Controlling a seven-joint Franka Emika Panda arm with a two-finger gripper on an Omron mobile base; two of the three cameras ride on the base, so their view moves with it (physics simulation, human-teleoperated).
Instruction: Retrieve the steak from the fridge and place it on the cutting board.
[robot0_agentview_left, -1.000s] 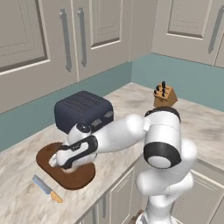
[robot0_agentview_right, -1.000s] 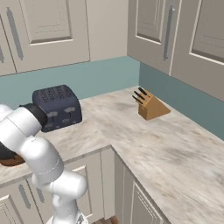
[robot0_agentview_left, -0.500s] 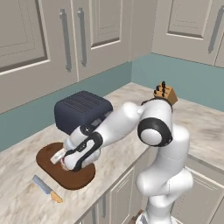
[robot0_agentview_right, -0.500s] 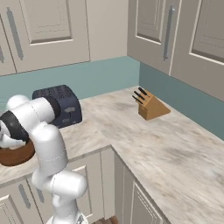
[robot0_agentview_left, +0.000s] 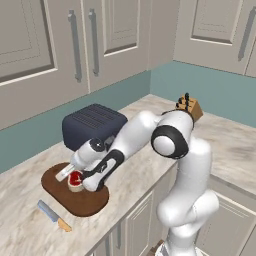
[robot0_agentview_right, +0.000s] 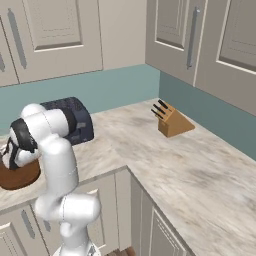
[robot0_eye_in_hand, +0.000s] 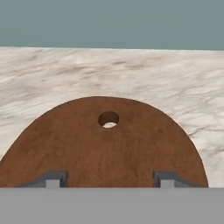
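Observation:
The steak (robot0_agentview_left: 75, 178), a small red slab with a pale rim, rests on the left half of the dark brown cutting board (robot0_agentview_left: 89, 202) on the counter. My gripper (robot0_agentview_left: 74, 181) reaches down from the right and its fingers stand on either side of the steak, open. In the hand view the gripper (robot0_eye_in_hand: 109, 180) looks low along the cutting board (robot0_eye_in_hand: 105, 148) toward its round hanging hole, and the steak is hidden below the picture's edge. From the right base view my arm covers the hand, with the cutting board (robot0_agentview_right: 22, 177) showing under it. The fridge is out of view.
A dark blue-grey toaster (robot0_agentview_left: 95, 125) stands just behind the board. A knife (robot0_agentview_left: 54, 216) lies on the counter in front of it. A wooden knife block (robot0_agentview_left: 189, 107) sits at the back right corner. Beige cabinets hang above, and marble counter stretches to the right.
The arm's elbow and upper links have risen and swung upright. The hand has stayed over the cutting board and drawn up and back a little, leaving the steak on the board.

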